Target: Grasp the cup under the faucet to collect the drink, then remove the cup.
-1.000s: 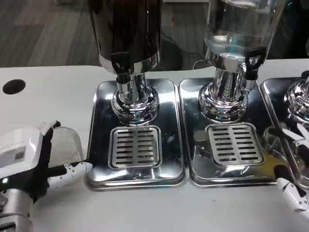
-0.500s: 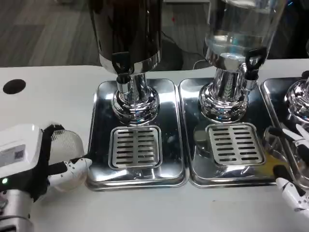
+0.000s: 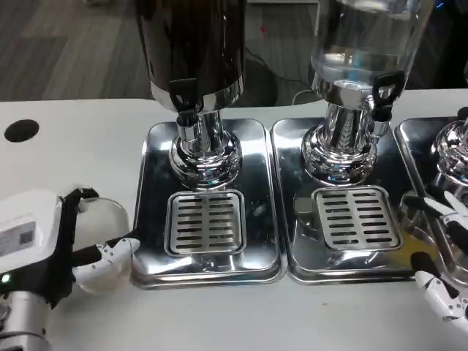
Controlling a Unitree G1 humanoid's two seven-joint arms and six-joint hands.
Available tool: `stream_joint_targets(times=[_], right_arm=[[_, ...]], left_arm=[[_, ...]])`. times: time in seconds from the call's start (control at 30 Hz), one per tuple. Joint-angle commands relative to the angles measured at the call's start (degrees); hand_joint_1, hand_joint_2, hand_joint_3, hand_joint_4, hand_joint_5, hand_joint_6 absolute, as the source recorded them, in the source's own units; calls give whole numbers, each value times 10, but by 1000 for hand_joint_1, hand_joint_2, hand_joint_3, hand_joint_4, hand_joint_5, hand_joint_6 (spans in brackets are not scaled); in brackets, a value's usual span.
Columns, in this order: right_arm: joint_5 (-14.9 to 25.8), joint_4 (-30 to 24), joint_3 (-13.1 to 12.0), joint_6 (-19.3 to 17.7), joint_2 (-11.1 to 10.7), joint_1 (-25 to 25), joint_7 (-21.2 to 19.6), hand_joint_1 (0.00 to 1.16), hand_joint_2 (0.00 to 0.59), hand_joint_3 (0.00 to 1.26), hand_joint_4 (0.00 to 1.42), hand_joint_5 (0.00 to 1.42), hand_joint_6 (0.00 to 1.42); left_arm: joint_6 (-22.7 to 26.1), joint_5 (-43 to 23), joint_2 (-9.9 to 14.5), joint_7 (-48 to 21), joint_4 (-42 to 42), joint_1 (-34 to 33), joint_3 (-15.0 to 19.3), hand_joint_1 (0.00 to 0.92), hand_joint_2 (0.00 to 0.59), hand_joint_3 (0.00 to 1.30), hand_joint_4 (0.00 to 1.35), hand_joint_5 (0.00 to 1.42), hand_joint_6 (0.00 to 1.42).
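At the table's (image 3: 66,117) left edge, the left hand (image 3: 44,245) grasped the clear plastic cup (image 3: 102,219) beside the dark dispenser's steel drip tray (image 3: 146,212), seemingly to carry it under the black faucet (image 3: 184,99).

Bare white table (image 3: 80,146) lies open at far left, broken only by a small black round hole (image 3: 21,130). A strip of table also runs free along the near edge. To the right, shiny steel drip trays (image 3: 153,183) sit side by side, touching. The dark dispenser (image 3: 194,51) and the clear glass dispenser (image 3: 362,44) overhang the slotted grates (image 3: 205,221), leaving low room beneath their black faucets (image 3: 183,99).
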Motion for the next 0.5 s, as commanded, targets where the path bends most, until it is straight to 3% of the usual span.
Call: stream_joint_targets(times=[0.03,0.5], right_arm=[[1,-1,1,-14,3,2,1,412,435,190,54,48,0],[14,4,-7,-35,0,15,3,411,429,190,65,48,0]], left_arm=[[-10,-9,3,10,-43,8,17,314,128,427,487,724,902],[-11,-1,-13,11,-110,19,18,314,128,440,494,738,934]])
